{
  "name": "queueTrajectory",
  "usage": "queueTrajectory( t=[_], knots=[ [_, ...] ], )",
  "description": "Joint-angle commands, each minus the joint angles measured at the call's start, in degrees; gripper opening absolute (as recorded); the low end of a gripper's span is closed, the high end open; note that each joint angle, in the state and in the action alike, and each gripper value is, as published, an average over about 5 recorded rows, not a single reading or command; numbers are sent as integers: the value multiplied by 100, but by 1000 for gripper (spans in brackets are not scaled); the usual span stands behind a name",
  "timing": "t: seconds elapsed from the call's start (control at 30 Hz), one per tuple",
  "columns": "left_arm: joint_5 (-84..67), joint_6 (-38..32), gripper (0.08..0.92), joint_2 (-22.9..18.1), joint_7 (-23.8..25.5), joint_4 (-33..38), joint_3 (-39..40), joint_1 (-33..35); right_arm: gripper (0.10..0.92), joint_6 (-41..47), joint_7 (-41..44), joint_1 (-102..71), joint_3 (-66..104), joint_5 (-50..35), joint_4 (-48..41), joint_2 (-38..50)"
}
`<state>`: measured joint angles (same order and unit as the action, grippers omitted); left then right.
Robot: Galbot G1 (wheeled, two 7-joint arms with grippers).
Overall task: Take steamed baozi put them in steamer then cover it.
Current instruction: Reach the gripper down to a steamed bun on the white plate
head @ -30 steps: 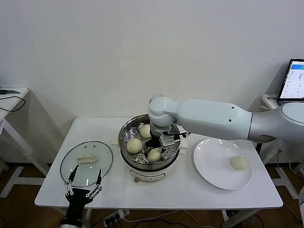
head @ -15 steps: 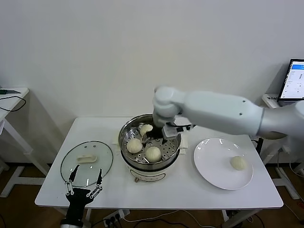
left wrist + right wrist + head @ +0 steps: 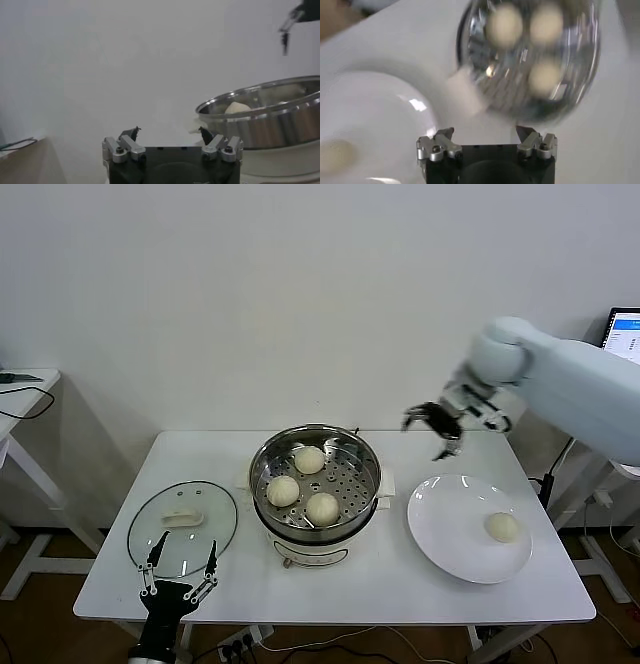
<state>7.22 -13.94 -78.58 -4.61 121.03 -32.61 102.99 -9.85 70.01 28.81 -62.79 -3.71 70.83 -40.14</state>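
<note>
The steel steamer point(image 3: 315, 529) on its cream base stands mid-table with three baozi on its perforated tray: at the back point(image 3: 309, 459), front left point(image 3: 283, 490) and front right point(image 3: 322, 508). A fourth baozi point(image 3: 502, 527) lies on the white plate point(image 3: 445, 534) to the right. The glass cover point(image 3: 183, 524) lies flat on the table's left. My right gripper point(image 3: 432, 424) is open and empty, in the air above the table between steamer and plate. My left gripper point(image 3: 178, 569) is open and empty, held well above the table at its front-left edge by the cover. The right wrist view shows the steamer point(image 3: 530, 60) and the plate's baozi point(image 3: 335, 155).
A laptop point(image 3: 622, 354) sits on a stand at the far right. A side table with a cable point(image 3: 25, 399) is at the far left. The left wrist view shows the steamer's rim point(image 3: 260, 117) ahead and to the side.
My right gripper has let a baozi go on the steamer tray, risen out of the steamer and swung right and up toward the plate. The left arm has not moved.
</note>
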Motion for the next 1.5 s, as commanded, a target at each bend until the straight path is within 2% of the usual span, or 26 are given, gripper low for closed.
queueTrajectory(
  t=[0.03, 0.47, 1.07, 1.17, 1.33, 1.5],
  knots=[
    [25, 39, 823, -10, -14, 15, 26, 20, 823, 1104, 255, -1059, 430, -382, -1311, 930],
    [41, 67, 823, -9, -16, 8, -40, 109, 823, 996, -192, -2605, 1088, 348, -1970, 458],
    [35, 67, 823, -40, -25, -14, -65, 115, 823, 1032, -472, -2934, 1415, 568, -2246, 56],
    [32, 69, 823, -45, -27, -15, -70, 113, 801, 1033, -461, -2892, 1402, 585, -2212, 50],
    [24, 69, 823, -39, -27, -26, -61, 109, 694, 1038, -394, -2575, 1183, 516, -2057, 93],
    [21, 80, 823, -26, -29, -22, -18, 85, 653, 1032, -90, -1901, 938, 407, -1820, 100]
  ],
)
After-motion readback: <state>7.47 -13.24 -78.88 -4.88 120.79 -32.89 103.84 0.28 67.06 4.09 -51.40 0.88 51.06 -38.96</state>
